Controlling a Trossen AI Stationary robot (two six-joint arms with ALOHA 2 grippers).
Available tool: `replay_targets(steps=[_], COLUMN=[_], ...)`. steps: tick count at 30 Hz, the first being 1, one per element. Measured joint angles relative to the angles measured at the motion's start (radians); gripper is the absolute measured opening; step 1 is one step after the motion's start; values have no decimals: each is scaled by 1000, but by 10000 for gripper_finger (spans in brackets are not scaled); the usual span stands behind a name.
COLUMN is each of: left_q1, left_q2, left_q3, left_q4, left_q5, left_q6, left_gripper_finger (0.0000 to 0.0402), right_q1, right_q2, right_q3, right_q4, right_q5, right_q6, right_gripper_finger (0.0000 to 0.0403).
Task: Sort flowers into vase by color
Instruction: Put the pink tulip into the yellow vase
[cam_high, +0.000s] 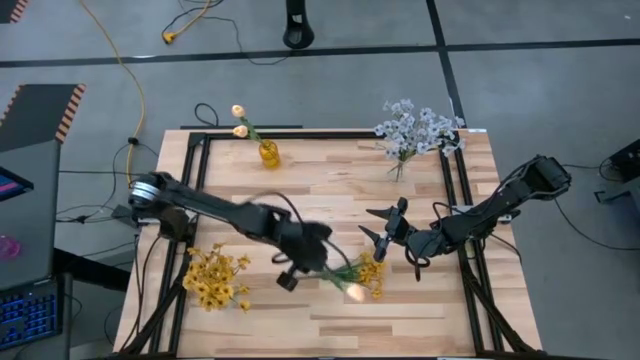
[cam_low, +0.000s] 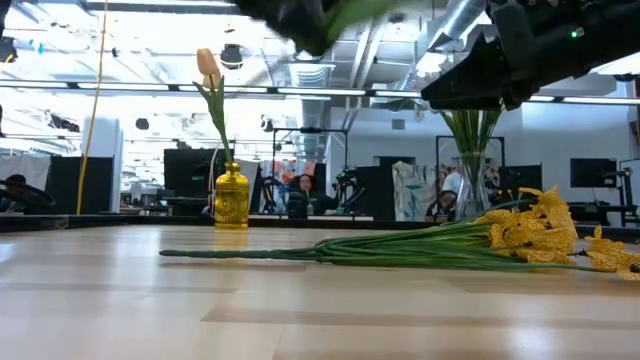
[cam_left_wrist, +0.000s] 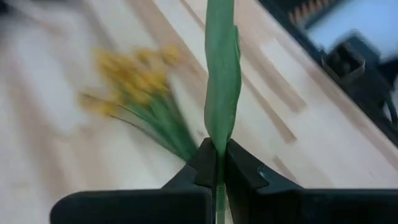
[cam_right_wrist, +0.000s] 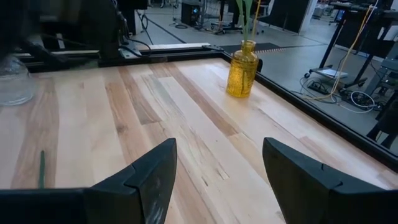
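My left gripper (cam_high: 312, 258) is over the table's middle, shut on a green-stemmed sprig (cam_high: 338, 274) with a peach-cream bud (cam_high: 353, 291). In the low view the left gripper (cam_low: 305, 22) is blurred, high above the table. A yellow blossom bunch (cam_high: 371, 273) lies flat on the table beside it (cam_low: 530, 232); a second yellow bunch (cam_high: 214, 279) lies near the left edge. My right gripper (cam_high: 385, 229) hovers open, right of the middle (cam_right_wrist: 217, 177). A yellow vase (cam_high: 268, 153) holds two peach buds (cam_high: 239, 121). A clear vase (cam_high: 400, 165) holds blue-white sprays (cam_high: 415, 128). My left gripper pinches the sprig's green stem and leaf (cam_left_wrist: 219, 134) between its two fingers (cam_left_wrist: 205, 163). The stem runs straight out past the fingertips, along the fingers. The sprig is lifted clear of the table, and its peach bud points toward the table's near right.
A black frame (cam_high: 190, 190) runs around the wooden table top. The yellow vase (cam_right_wrist: 242, 70) stands at the far edge left of centre, the clear vase (cam_low: 470, 190) at the far right. Bare wood lies between the two vases and along the near edge. Cables trail on the floor beyond.
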Motion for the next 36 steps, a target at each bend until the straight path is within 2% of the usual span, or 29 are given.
replay_targets(steps=[7, 10, 17, 24, 30, 36], left_q1=[66, 91, 141, 199, 305, 469], left_q2=[-248, -370, -674, -924, -1009, -976], left_q3=[-21, -77, -365, -714, -909, -943], left_q4=[25, 97, 408, 895, 1289, 1446], left_q5=[-122, -164, -277, -352, -402, -370], left_q6=[38, 43, 68, 137, 163, 139], left_gripper_finger=[0, 0, 0, 0, 0, 0], right_q1=[0, 0, 0, 0, 0, 0], right_q2=[0, 0, 0, 0, 0, 0], right_q3=[0, 0, 0, 0, 0, 0], right_q4=[-4, -3, -4, -3, -3, -3], right_q5=[0, 0, 0, 0, 0, 0], right_q6=[0, 0, 0, 0, 0, 0], right_gripper_finger=[265, 265, 265, 265, 265, 265])
